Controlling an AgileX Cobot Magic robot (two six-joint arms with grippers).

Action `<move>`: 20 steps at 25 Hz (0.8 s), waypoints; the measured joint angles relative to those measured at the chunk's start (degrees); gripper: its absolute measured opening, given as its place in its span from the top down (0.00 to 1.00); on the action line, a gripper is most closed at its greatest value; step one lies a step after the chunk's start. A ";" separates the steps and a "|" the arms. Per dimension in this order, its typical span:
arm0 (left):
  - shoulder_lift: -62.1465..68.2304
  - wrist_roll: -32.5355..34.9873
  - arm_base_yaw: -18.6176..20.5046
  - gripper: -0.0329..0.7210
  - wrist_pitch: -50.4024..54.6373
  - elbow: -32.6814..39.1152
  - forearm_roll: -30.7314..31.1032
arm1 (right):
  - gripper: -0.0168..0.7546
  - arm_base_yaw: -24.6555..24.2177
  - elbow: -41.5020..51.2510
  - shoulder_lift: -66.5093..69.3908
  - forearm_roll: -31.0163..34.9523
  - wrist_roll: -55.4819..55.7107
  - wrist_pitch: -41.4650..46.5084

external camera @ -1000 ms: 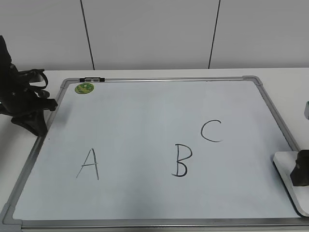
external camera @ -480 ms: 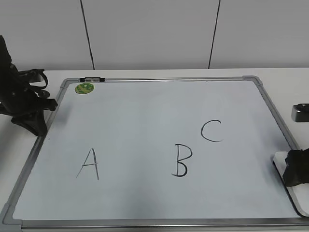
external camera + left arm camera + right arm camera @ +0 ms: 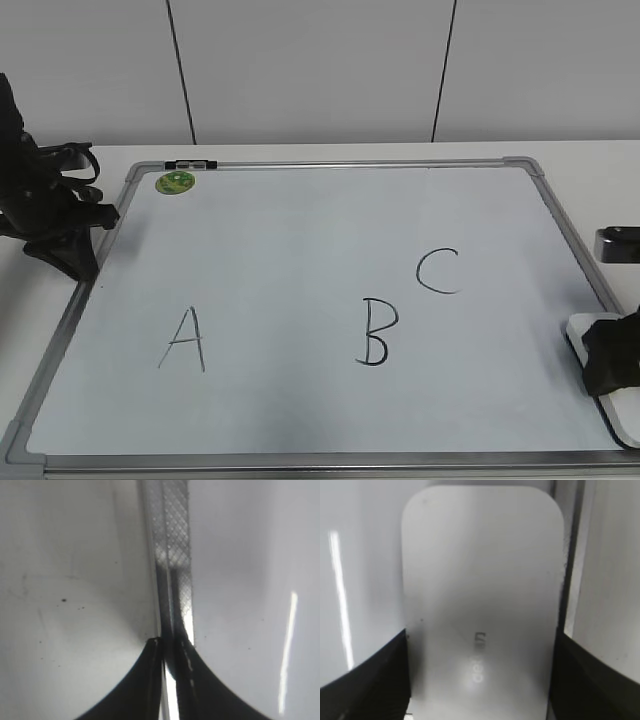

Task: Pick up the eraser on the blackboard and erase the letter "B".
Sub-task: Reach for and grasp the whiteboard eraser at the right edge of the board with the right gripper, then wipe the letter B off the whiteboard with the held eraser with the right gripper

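My right jaws (image 3: 480,680) straddle the eraser (image 3: 482,595), fingers flanking its long sides, not visibly clamped (left jaws (image 3: 167,650) closed, far off); B (image 3: 377,332) lies leftward.

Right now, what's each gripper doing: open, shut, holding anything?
Left gripper: shut, holding nothing, resting at the blackboard frame.
Right gripper: jaws straddle the eraser with both fingers at its sides; a firm grip cannot be told.
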 joint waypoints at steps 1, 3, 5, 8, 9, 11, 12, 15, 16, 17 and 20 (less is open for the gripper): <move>0.00 0.00 0.00 0.91 0.00 0.00 0.00 | 0.26 0.00 -0.03 0.09 0.11 0.00 0.00; 0.00 0.00 0.00 0.91 -0.06 0.00 0.00 | 0.29 0.00 -0.50 0.13 0.19 -0.09 0.55; 0.00 0.00 0.00 0.91 -0.06 0.00 0.00 | 0.29 0.00 -1.28 0.49 0.19 -0.09 1.91; 0.00 0.00 0.00 0.91 -0.06 -0.11 0.00 | 0.29 0.00 -2.71 0.50 0.19 -0.09 4.23; 0.00 0.00 0.00 0.91 -0.13 -0.11 0.00 | 0.29 0.00 -3.58 0.50 0.19 -0.09 5.73; 0.00 0.00 0.00 0.91 -0.13 -0.11 0.00 | 0.29 0.00 -5.45 0.50 0.19 -0.09 8.78; 0.00 0.00 0.00 0.91 -0.13 -0.11 0.00 | 0.29 0.00 -6.26 0.50 0.19 -0.09 10.39; 0.00 0.00 0.00 0.91 -0.13 -0.11 0.00 | 0.29 0.00 -9.30 0.50 0.31 -0.09 14.69; 0.00 0.00 0.00 0.91 -0.13 -0.11 0.00 | 0.29 0.00 -10.10 0.50 0.60 -0.09 15.91; 0.00 0.00 0.00 0.91 -0.13 -0.11 0.00 | 0.29 0.00 -11.18 0.50 1.09 -0.12 16.93; 0.00 0.00 0.00 0.91 -0.21 -0.11 0.00 | 0.29 0.96 -13.62 0.30 2.38 -0.86 18.74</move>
